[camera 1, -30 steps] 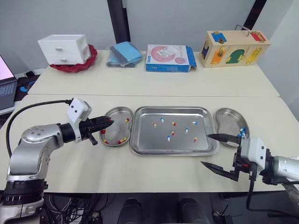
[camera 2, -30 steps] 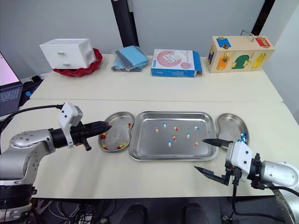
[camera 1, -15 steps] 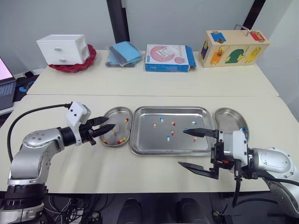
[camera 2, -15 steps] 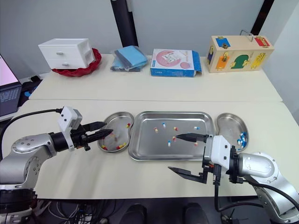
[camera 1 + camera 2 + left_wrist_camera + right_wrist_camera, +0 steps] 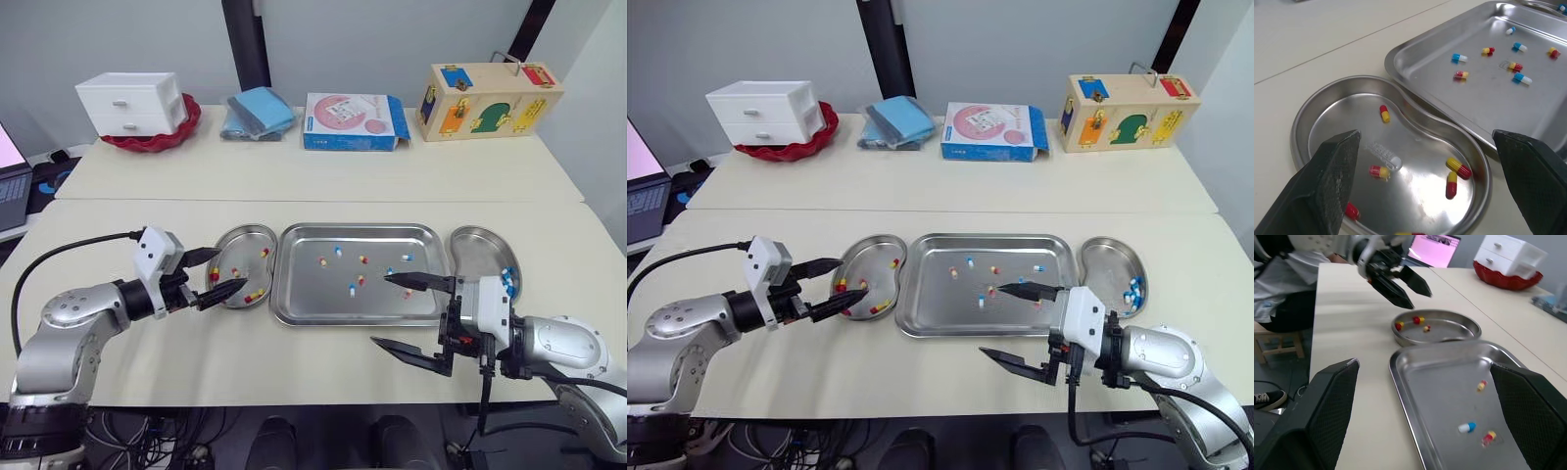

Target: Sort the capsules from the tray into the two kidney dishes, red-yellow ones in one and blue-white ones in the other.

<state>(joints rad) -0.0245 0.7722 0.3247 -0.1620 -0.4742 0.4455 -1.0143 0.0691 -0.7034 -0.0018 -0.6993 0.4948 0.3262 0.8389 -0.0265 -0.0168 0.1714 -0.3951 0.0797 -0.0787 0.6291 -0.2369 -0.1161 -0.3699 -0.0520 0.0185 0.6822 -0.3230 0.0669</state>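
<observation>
Left gripper (image 5: 229, 268) opened and drawn back left of tray (image 5: 377, 241); drop into left dish (image 5: 235, 243) judged done. Right gripper (image 5: 382, 310) swung to tray's front edge, spread wide, empty. Capsules (image 5: 352, 290) remain in tray.

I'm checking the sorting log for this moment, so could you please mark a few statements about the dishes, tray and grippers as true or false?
The left kidney dish holds red-yellow capsules. True.
The tray is empty. False: both kinds still lie in it.
The right gripper is shut on a capsule. False: it is open, holding nothing.
The right kidney dish holds blue-white capsules. True.
</observation>
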